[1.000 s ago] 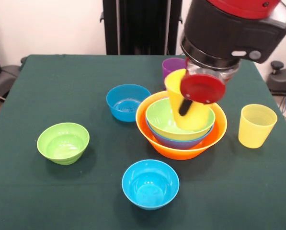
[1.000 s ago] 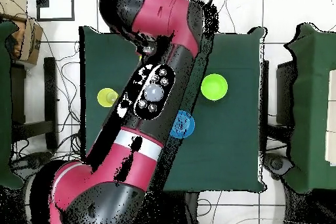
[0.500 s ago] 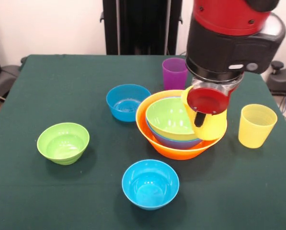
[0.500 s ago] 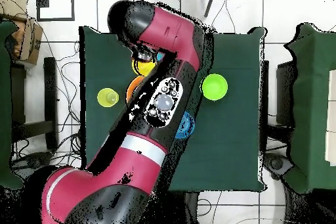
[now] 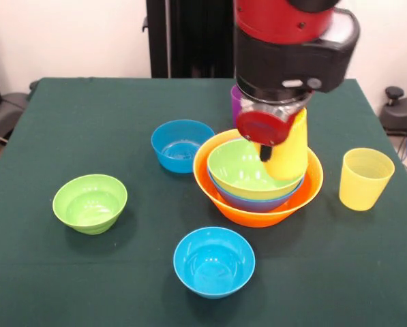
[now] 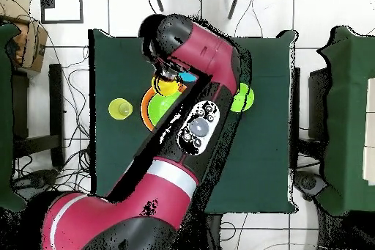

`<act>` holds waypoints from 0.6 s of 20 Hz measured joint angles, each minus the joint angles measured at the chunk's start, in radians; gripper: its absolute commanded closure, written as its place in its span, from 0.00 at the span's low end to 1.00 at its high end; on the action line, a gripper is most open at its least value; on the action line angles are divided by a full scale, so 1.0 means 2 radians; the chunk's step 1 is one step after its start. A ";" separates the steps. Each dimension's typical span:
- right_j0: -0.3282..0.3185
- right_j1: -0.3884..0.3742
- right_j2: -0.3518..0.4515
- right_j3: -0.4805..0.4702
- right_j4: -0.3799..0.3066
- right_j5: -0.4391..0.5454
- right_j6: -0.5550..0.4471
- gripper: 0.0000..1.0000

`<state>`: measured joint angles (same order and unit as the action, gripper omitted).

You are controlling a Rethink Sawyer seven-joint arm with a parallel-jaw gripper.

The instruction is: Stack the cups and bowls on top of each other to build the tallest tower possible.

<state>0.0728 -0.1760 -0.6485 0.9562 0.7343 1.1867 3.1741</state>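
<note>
- Tower (image 5: 258, 194) is seated directly below the claw (image 5: 266, 151): an orange bowl (image 5: 220, 197) as base, a blue bowl (image 5: 247, 201) nested in it, a green bowl (image 5: 240, 170) on top.
- A yellow cup (image 5: 288, 146) is held by the claw, tilted, its lower end over the green bowl's right side; one dark finger (image 5: 265, 154) is seen against its wall.
- Risk, as judged: if the cup is released while tilted, it may be tipped onto its side in the smooth curved bowl, adding little height.
- Risk, as judged: if the cup is pressed against the green bowl's rim, the loosely nested stack may be pushed or rocked, since glossy plastic slides easily.
- A purple cup (image 5: 236, 101) stands just behind the claw and is mostly hidden; it could be knocked by the wide wrist.
- A pale ribbed cup (image 5: 365, 178) stands to the claw's side, well apart.
- All pieces appear to be thin, hard, glossy plastic: bowls round and shallow, cups tapered.
- The table (image 5: 67, 136) is covered in matt green cloth, which should be grippier than the plastic.
</note>
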 measured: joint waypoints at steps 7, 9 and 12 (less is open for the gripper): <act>-0.008 -0.031 0.000 0.013 -0.013 0.000 0.000 1.00; -0.008 -0.037 0.000 0.012 -0.022 0.000 0.000 1.00; -0.008 -0.039 0.000 0.011 -0.032 0.000 0.000 1.00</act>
<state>0.0567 -0.2542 -0.6481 0.9785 0.6694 1.1867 3.1741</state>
